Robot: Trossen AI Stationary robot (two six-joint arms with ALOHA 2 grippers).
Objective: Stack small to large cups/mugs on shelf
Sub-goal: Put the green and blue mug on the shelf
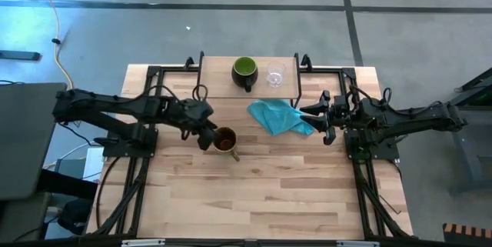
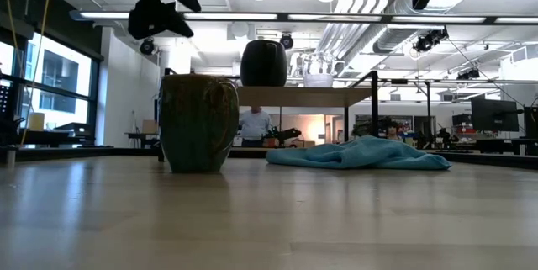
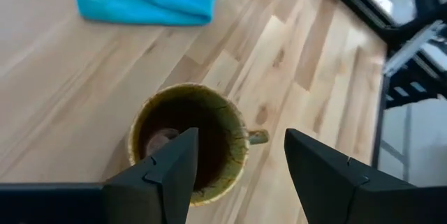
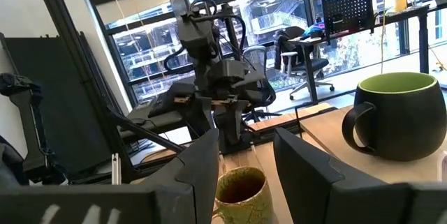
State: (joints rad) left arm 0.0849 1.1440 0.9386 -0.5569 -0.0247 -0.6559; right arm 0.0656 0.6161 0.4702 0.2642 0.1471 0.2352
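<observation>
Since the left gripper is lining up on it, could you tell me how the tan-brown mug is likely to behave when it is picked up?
The tan-brown mug looks thick-walled and glazed, so probably rigid, fairly heavy and somewhat slippery. The open left gripper is well above its rim; gripped by one wall, the mug may tilt. Its handle sticks out sideways, so its weight probably sits slightly off-centre.

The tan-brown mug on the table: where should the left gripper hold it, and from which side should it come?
Grip the rim wall of the tan-brown mug from above, one finger inside and one outside. It stands upright with its mouth open, and the left gripper is open above it. Avoid the handle side.
</observation>
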